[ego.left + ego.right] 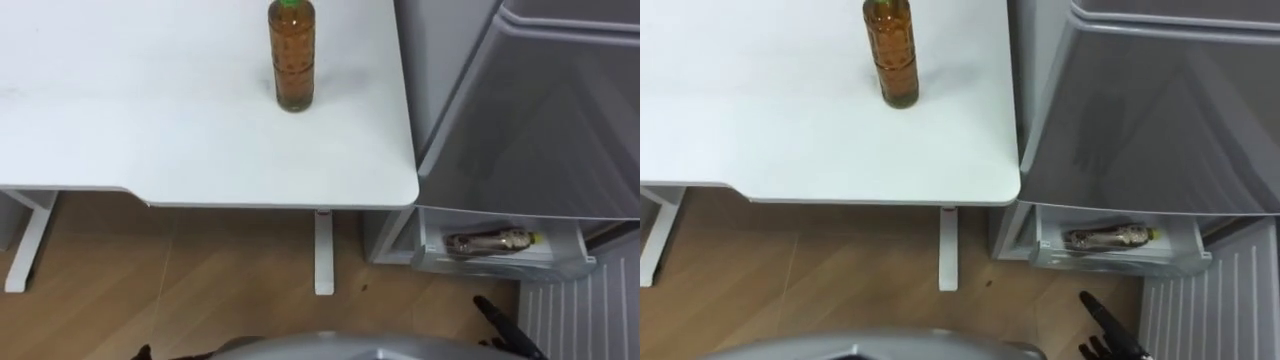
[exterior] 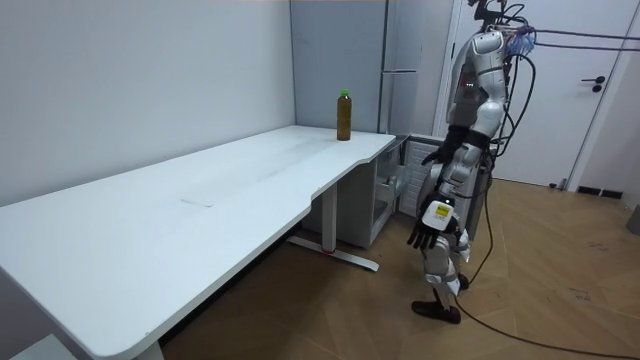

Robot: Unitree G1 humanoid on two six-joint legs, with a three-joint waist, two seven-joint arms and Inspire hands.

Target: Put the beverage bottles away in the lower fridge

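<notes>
A bottle of amber drink with a green cap (image 1: 291,55) stands upright on the white table (image 1: 150,120), near its far right end. A second bottle (image 1: 490,240) lies on its side in a pale tray of the open lower fridge (image 1: 500,262), below the grey upper fridge door (image 1: 540,130). My right hand (image 1: 503,323) is low at the right, in front of the lower fridge, with straight fingers and nothing in it. In the room view my left hand (image 2: 424,233) hangs open and empty by my thigh. I stand at the table's end beside the fridge (image 2: 400,90).
The table's rounded corner (image 1: 405,190) lies close to the fridge. A white table leg (image 1: 323,250) stands on the wooden floor (image 1: 200,280) just left of the lower fridge. A ribbed white panel (image 1: 585,310) shows at the lower right.
</notes>
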